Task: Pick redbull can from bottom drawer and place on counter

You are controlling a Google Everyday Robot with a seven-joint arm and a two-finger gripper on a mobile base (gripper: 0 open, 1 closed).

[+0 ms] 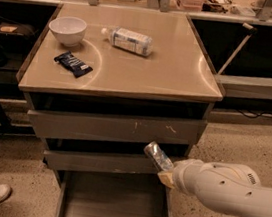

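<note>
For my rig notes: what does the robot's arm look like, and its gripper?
The arm is a thick, rounded white shell with small dark holes. The gripper, at its tip by the redbull can above the bottom drawer, shows a tan-yellow part.

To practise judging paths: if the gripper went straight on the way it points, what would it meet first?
The gripper, holding the redbull can above the bottom drawer, points mostly down: probably that open drawer, depth unclear.
</note>
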